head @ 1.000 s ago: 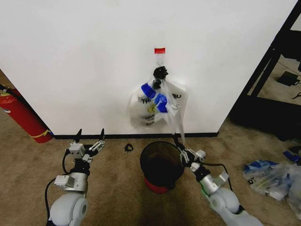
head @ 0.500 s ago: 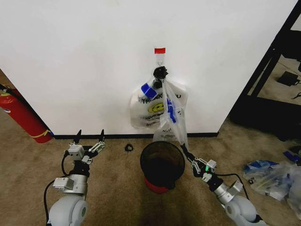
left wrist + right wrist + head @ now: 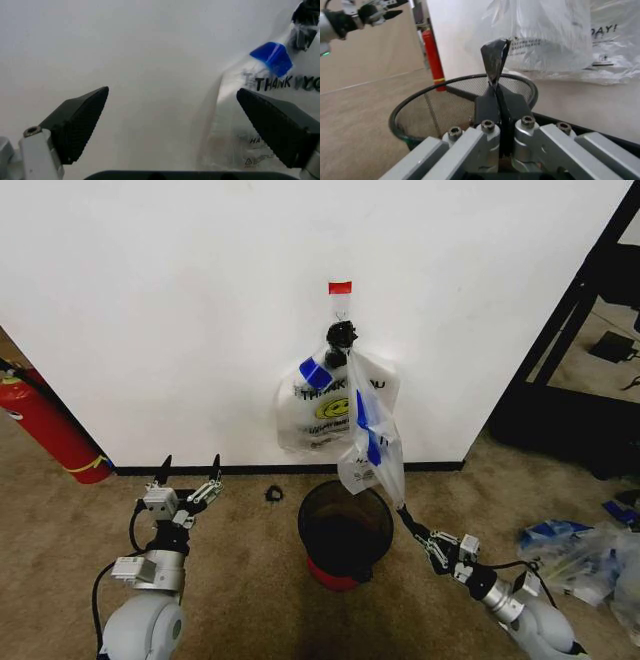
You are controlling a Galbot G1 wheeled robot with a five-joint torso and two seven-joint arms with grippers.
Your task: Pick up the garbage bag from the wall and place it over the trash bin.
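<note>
Since a second ago our right gripper [image 3: 408, 514] has drawn back and lower, away from the wall [image 3: 180, 300], and now sits just beside the trash bin [image 3: 345, 530] on its right rim. Its fingers are pressed together, clamped on the lower corner of the garbage bag [image 3: 372, 442], which has been pulled out from a bunched clump into a long taut sheet. The bag runs from the black clip under the red-topped hook [image 3: 340, 287], down and outward to the fingertips, its bottom edge hanging just above the bin's far rim. In the right wrist view the closed fingers [image 3: 495, 60] point at the clear plastic, with the bin's mesh wall behind them.

Our left gripper [image 3: 190, 472] has not moved; it hovers high over the carpet, well apart from the bin, fingers spread wide.

We count one bin, one hook, two bags hanging on it: the clear one with blue tape and the white smiley bag [image 3: 315, 408] behind it. One red fire extinguisher [image 3: 45, 425] stands far beyond the left gripper.
</note>
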